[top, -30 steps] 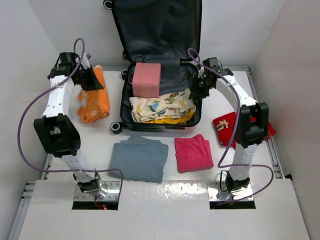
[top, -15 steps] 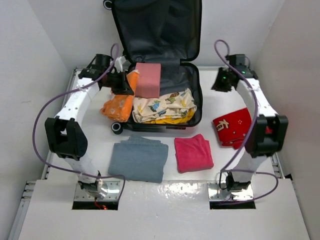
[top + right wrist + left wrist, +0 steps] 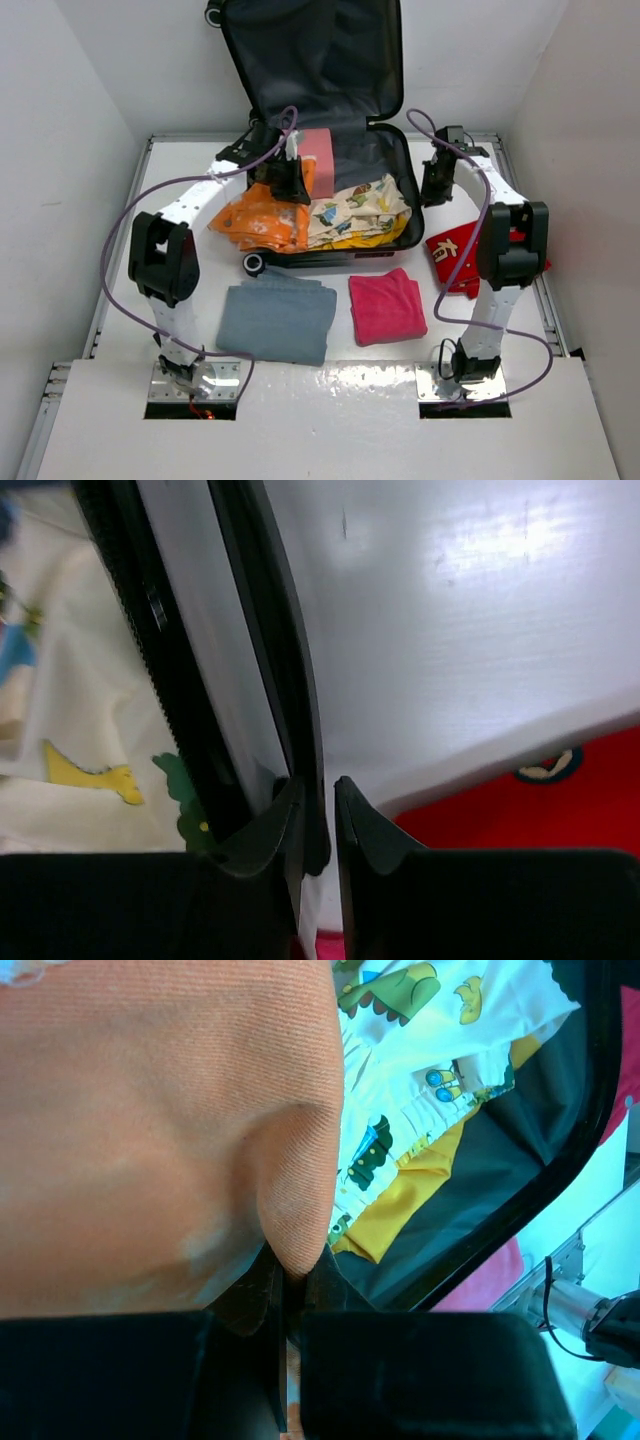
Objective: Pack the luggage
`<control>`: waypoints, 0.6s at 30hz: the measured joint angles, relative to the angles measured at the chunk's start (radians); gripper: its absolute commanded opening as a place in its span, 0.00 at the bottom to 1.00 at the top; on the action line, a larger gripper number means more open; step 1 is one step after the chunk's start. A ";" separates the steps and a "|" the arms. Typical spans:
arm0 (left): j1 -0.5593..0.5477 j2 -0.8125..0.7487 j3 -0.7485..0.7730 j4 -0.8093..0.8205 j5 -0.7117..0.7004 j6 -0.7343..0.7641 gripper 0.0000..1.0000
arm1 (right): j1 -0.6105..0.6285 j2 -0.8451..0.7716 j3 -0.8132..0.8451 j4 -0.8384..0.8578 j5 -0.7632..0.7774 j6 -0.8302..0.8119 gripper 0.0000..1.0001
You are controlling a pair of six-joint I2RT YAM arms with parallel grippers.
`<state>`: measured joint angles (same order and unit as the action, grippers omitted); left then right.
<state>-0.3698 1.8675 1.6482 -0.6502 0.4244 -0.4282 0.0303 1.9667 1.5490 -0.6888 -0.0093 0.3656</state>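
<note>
— What's on the left?
— The left gripper point(image 3: 294, 190) is clamped on an orange cloth point(image 3: 258, 215), which drapes over the left rim of the luggage point(image 3: 310, 60).
— And the luggage?
— It's open at the back middle of the table point(image 3: 180, 160), its lid upright against the wall. A pink block point(image 3: 320, 158) and a dinosaur cloth point(image 3: 362, 203) lie inside.
— The right side?
— The right gripper point(image 3: 430, 198) hangs at the right rim, fingers a sliver apart. I cannot tell whether they pinch it. A red cloth point(image 3: 452, 250) lies just beyond.
</note>
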 measured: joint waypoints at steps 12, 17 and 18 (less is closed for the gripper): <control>-0.030 0.029 0.045 0.022 -0.027 -0.042 0.00 | -0.016 0.019 -0.004 0.052 -0.032 0.029 0.18; -0.057 0.082 0.096 0.026 -0.057 -0.057 0.00 | -0.002 0.033 0.017 0.037 -0.047 0.033 0.18; -0.064 0.097 0.103 0.032 -0.062 -0.063 0.00 | 0.000 0.036 0.020 0.036 -0.052 0.036 0.18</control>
<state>-0.4339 1.9640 1.7515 -0.6182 0.3622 -0.4911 0.0307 2.0029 1.5692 -0.6529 -0.0612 0.4015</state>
